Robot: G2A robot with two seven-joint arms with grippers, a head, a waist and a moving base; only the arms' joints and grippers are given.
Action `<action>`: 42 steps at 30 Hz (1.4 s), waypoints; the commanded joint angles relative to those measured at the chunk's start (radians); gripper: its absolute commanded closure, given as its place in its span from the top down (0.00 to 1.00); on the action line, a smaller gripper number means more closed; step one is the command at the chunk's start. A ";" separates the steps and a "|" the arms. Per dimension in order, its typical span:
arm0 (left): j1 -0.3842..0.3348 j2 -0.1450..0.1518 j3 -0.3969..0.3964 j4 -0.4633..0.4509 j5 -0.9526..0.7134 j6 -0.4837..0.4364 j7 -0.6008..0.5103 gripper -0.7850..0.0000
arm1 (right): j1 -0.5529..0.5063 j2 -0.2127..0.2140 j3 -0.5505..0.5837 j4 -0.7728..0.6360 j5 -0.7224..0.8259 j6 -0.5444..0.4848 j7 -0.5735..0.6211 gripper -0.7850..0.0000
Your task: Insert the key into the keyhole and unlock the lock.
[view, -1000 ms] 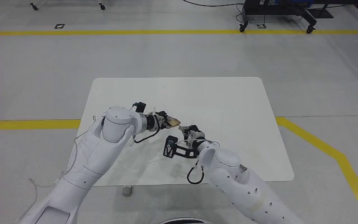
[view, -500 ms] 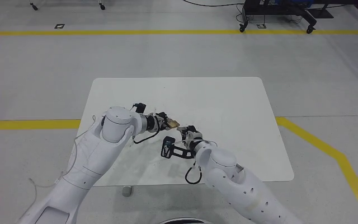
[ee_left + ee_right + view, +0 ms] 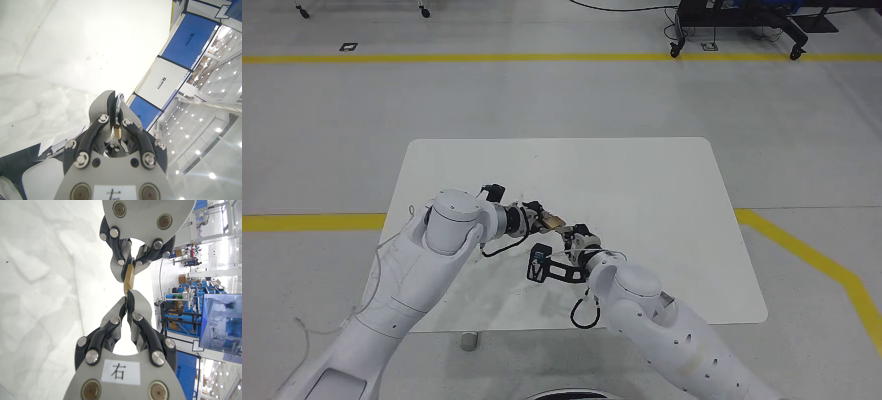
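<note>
Right wrist view: left claw (image 3: 129, 277) clamps the lock (image 3: 129, 274); right claw (image 3: 127, 300), pinched shut on the key (image 3: 125, 306), meets it. Both look like stiff, slick metal: hold the flats.

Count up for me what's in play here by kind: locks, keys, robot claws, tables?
Lock: 1
Key: 1
Grippers: 2 (left gripper, right gripper)
Table: 1
Total: 5

The top camera looks down from high on the whole table (image 3: 662, 170), while both wrist cameras, up close, share the brass lock (image 3: 129, 275).
</note>
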 commanded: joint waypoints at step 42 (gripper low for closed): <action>-0.055 -0.023 -0.067 0.388 -0.154 -0.697 -0.214 0.00 | -0.157 0.040 0.258 -0.139 0.206 -0.074 -0.377 1.00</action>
